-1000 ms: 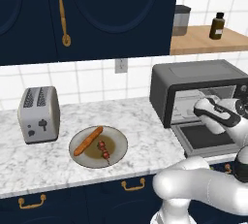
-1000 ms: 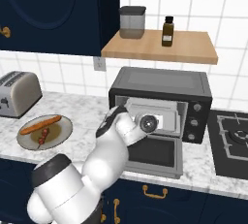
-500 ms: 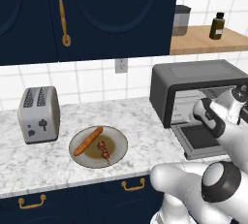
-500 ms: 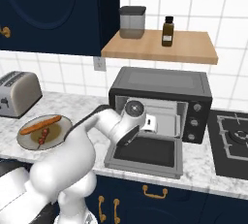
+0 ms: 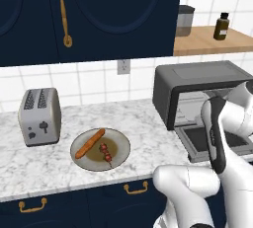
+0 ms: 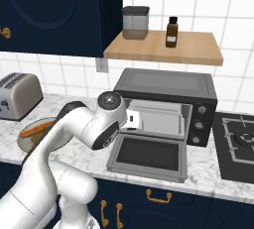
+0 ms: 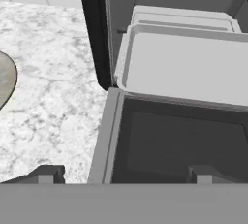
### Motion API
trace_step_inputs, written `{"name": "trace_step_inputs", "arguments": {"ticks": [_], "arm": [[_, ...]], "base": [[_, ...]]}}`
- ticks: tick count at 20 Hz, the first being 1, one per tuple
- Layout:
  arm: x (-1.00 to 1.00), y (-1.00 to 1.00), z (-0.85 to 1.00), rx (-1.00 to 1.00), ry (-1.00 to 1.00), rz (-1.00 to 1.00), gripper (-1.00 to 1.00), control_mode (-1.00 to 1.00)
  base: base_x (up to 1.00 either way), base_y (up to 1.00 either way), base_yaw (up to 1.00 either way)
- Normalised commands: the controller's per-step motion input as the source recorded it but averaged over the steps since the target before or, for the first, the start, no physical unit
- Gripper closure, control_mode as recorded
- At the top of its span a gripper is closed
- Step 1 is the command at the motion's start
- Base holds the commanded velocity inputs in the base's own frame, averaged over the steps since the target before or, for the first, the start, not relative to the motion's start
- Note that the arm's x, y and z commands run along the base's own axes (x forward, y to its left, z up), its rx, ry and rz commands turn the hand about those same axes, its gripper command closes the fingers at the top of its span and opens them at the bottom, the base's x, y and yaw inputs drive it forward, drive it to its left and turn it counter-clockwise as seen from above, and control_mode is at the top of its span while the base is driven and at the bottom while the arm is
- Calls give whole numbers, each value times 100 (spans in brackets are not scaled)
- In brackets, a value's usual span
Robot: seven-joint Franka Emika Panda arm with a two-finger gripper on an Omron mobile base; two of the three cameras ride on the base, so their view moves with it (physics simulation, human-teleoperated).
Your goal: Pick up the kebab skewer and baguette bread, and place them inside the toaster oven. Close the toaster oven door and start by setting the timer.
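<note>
1. Left base view: slim orange-brown baguette bread [image 5: 90, 143] and kebab skewer [image 5: 105, 153] with dark red chunks lie side by side on plate [image 5: 121, 143], left of toaster oven [image 5: 197, 86].
2. Right base view: toaster oven door [image 6: 148, 156] hangs folded down flat; pale tray [image 6: 156, 118] inside.
3. Hand view: gripper [image 7: 123, 174] jaws spread wide, empty, above the door's left edge.
</note>
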Motion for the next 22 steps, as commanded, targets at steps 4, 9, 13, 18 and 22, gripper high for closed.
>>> {"name": "trace_step_inputs", "arguments": {"ticks": [4,9,13,18,22], "arm": [[-32,100,40,-8,7,2,-100,-100],[10,100,9,-1,8,-2,-100,-100],[1,100,0,4,15,-22,-100,-100],[8,100,-18,6,24,-15,-100,-100],[23,100,-48,5,24,0,-100,-100]], "base": [[0,0,0],[0,0,0],[0,0,0],[0,0,0],[0,0,0]]}}
